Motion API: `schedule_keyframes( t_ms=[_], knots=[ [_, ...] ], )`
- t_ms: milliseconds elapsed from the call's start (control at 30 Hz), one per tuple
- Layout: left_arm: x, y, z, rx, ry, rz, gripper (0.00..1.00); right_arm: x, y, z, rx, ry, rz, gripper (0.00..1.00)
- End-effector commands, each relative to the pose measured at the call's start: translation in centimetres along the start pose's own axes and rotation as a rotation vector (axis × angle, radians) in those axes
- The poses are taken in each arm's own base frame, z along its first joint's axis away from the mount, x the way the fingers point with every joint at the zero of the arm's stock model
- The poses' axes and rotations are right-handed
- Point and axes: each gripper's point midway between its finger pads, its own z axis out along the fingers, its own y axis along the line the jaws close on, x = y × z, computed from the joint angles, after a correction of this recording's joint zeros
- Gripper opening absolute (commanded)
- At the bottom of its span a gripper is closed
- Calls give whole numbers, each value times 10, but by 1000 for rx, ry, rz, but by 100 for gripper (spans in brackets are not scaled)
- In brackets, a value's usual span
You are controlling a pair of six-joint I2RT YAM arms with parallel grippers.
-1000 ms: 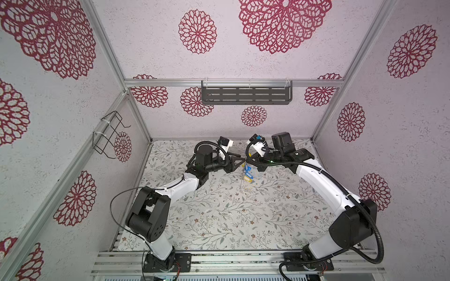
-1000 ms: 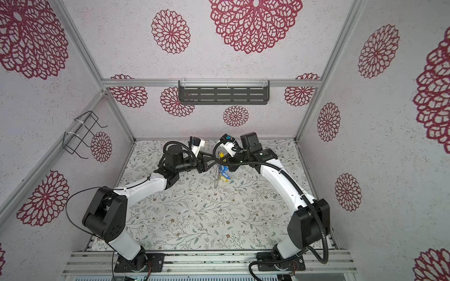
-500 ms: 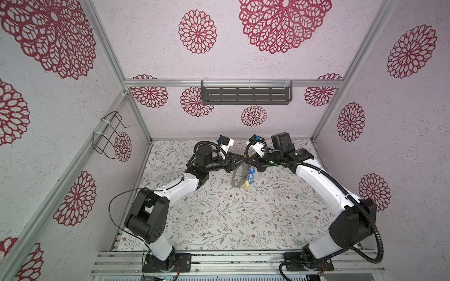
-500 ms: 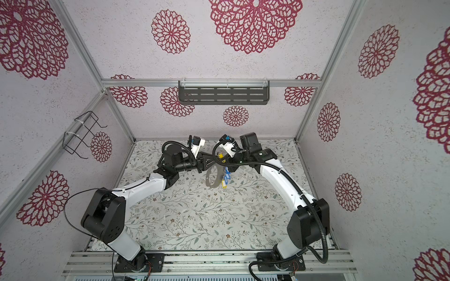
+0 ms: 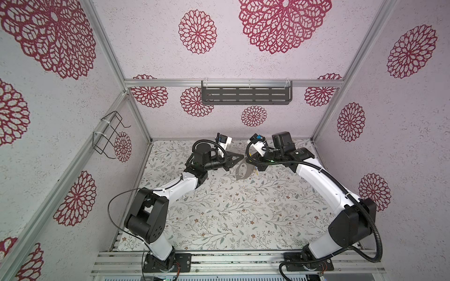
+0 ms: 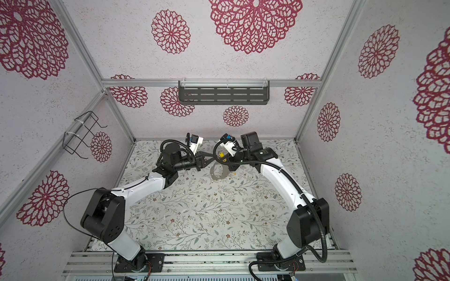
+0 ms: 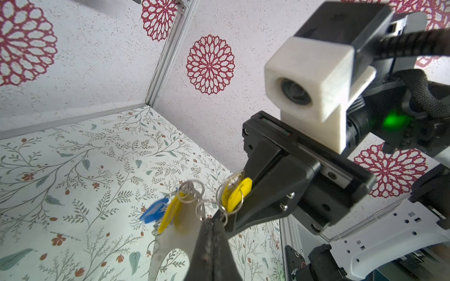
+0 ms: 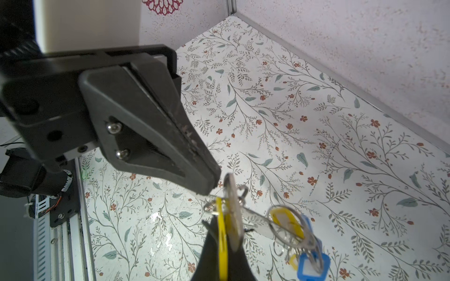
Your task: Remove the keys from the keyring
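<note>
Pale walls stamped with red rosettes closed in the flowered bench (image 5: 219, 206), and the work hung in the air above its far half. The keyring (image 7: 170, 239) dangled between my two arms, clear of the bench. A blue key tag (image 7: 154, 211) and a yellow one (image 7: 168, 215) hung against its band.

My right end effector (image 8: 224, 233) was pressed together on another yellow key tag (image 7: 237, 194). My left end effector (image 7: 214, 226) was pressed together too. It seemed to nip a small metal loop (image 7: 222, 215) at its very tips, though I could not be sure the wire sat between the pads.

To do this step well, I judged the right side should stay a fixed anchor. The left would then ease the loop along and off, slowly and in line with the wire. A sideways jerk risked slipping such a thin grip or swinging the loose tags into a tangle. Staying low over the bench would keep a freed tag from falling far.
</note>
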Motion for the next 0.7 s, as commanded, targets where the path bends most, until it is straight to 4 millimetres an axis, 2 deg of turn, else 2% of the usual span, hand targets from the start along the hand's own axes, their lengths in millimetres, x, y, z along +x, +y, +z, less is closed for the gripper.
schedule_keyframes(
  t_ms=[0,133,167,333,533,667],
  knots=[
    [-14,-9,1,22,-11,16,0,-19,5,-8,-25,-48,-22,0],
    [-9,-5,-1,3,26,35,29,-22,4,-11,-8,-52,-38,0],
    [-9,-1,-4,-19,31,50,33,-22,4,-11,-8,-51,-40,0],
    [-5,18,-28,-138,54,232,35,-21,6,-11,-17,-45,-45,0],
    [12,18,-32,-88,76,447,33,-23,10,-11,-43,-48,-36,0],
    [7,29,-41,-98,77,538,31,-21,13,-11,-62,-44,-34,0]
  ],
)
